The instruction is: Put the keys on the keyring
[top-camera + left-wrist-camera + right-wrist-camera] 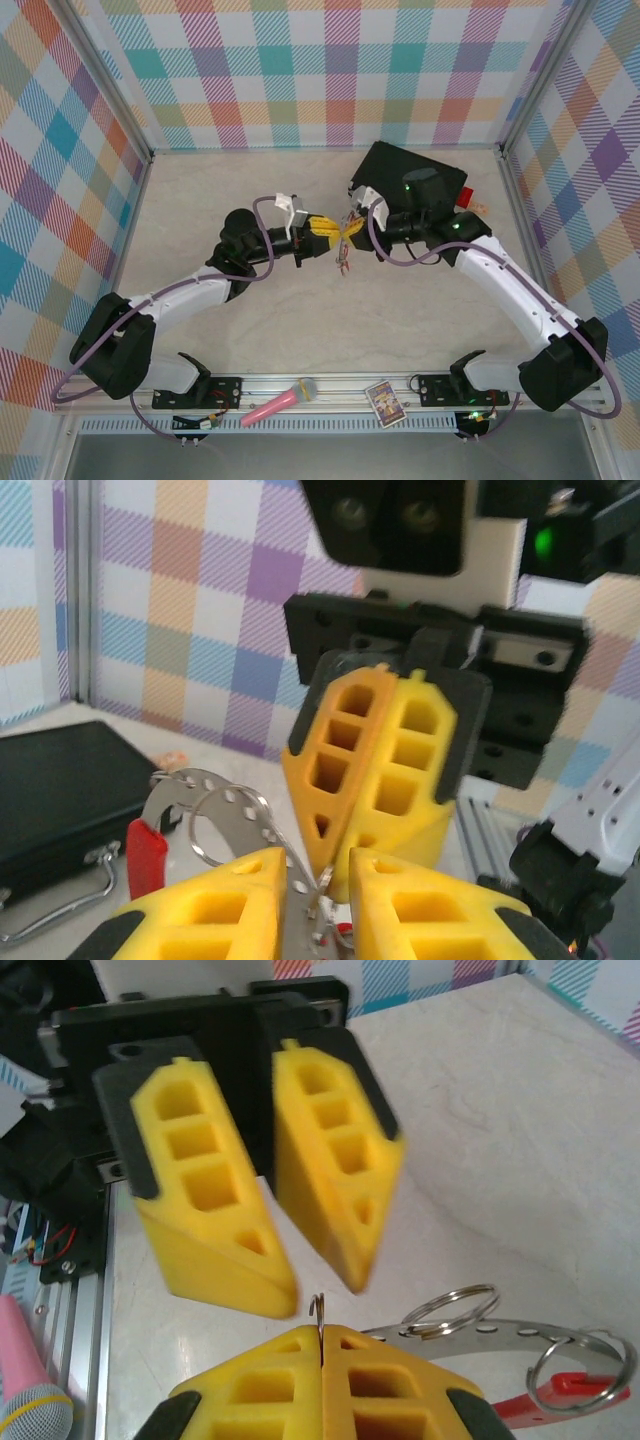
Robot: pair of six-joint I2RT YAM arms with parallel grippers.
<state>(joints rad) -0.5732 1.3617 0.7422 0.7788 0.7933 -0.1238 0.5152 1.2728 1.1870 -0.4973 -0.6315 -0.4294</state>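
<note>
The right tool is clenching the thin grey metal keyring above the central tabletop; the left tool is hovering slightly parted around it. Any sideways tug is risking the keyring slipping free, dropping the red oblong plastic key tag.

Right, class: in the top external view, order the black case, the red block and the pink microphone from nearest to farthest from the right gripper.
1. The black case, just beyond the right gripper, towards the back.
2. The red block, off to its right, beside the case.
3. The pink microphone, on the near rail, left of centre.
</note>
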